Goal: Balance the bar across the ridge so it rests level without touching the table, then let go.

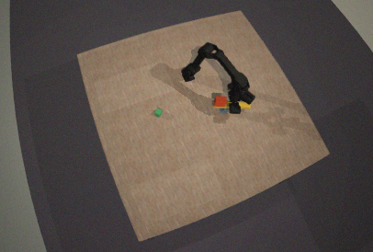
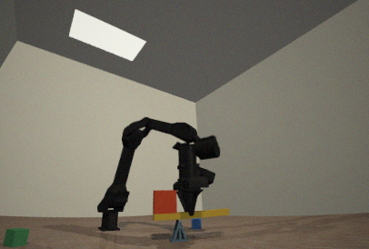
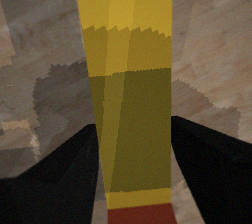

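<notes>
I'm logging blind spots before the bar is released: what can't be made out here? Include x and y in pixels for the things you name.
- Contact between the yellow bar (image 1: 245, 106) (image 2: 214, 214) (image 3: 132, 100) and ridge (image 1: 223, 110) (image 2: 179, 232): unclear in exterior, too small; the end effector (image 1: 234, 105) (image 2: 191, 214) (image 3: 133, 128) covers part of the bar in top.
- Most of the red block (image 1: 220, 101) (image 2: 164, 202) (image 3: 142, 215) in wrist: cut off by the lower edge.
- Fingertip faces: too small in exterior.
</notes>
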`<state>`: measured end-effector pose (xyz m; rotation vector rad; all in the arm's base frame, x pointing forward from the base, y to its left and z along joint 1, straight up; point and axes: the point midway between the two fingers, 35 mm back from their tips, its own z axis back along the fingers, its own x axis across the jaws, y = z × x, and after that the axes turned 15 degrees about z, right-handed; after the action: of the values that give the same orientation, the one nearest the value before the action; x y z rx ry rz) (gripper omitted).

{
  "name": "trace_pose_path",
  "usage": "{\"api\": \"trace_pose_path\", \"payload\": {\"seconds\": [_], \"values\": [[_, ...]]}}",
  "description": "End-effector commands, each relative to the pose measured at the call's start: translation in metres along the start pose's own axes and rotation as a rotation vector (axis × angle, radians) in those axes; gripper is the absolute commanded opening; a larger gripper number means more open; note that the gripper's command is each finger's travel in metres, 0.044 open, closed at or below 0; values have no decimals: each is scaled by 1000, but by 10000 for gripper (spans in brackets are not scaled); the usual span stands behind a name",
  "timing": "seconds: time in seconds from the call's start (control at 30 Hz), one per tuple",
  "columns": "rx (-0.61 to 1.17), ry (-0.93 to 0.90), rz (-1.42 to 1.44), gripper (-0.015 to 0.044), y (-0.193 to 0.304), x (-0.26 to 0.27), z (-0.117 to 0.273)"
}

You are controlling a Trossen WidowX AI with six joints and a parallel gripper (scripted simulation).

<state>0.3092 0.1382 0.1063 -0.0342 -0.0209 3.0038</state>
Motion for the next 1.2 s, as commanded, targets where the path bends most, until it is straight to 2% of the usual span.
{"api": "trace_pose_path", "payload": {"seconds": [0.0,0.43,0.73,0.77,0.87,1.17], "values": [[0,0,0,173,0,0,0],[0,0,0,185,0,0,0],[0,0,0,421,0,0,0],[0,0,0,440,0,0,0],[0,0,0,440,0,0,2],[0,0,0,440,-1,-1,93]]}}
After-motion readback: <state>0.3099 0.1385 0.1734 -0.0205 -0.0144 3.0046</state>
